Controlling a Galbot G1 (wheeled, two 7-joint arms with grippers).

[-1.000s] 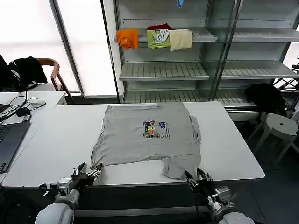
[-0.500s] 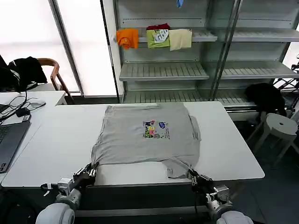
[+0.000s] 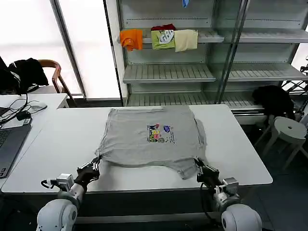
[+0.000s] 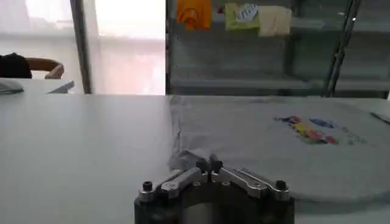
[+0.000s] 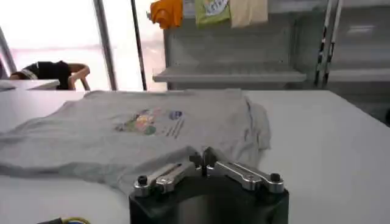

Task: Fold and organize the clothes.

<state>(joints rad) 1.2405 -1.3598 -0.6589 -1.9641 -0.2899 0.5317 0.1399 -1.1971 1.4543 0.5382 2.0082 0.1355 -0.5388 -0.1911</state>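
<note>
We look down at a white desk (image 3: 57, 144) with a light grey shirt (image 3: 139, 144) spread flat on it, lying across the middle and reaching from near the far edge toward the near edge. A small multicoloured print (image 3: 160, 134) sits on its chest, facing up.

Our left gripper (image 3: 91, 168) is near the front edge of the desk, toward the front left corner, at the shirt's near left corner. In the left wrist view the left gripper's (image 4: 208, 165) jaws are pressed together on a bunched bit of the shirt's (image 4: 268, 146) hem, and the cloth rises in a small fold just ahead of the tips.

Our right gripper (image 3: 201, 168) is near the front edge too, further right, at the shirt's near right corner, where the hem dips into a point. In the right wrist view the right gripper's (image 5: 203, 157) jaws are closed on the edge of the grey cloth (image 5: 91, 146), which puckers at the tips.

A laptop (image 3: 9, 144) lies at the left edge of the head view on a neighbouring table. Behind the desk, metal shelves (image 3: 168, 72) carry an orange garment (image 3: 131, 38), a green garment (image 3: 162, 38) and a cream garment (image 3: 186, 40) hanging side by side.
</note>
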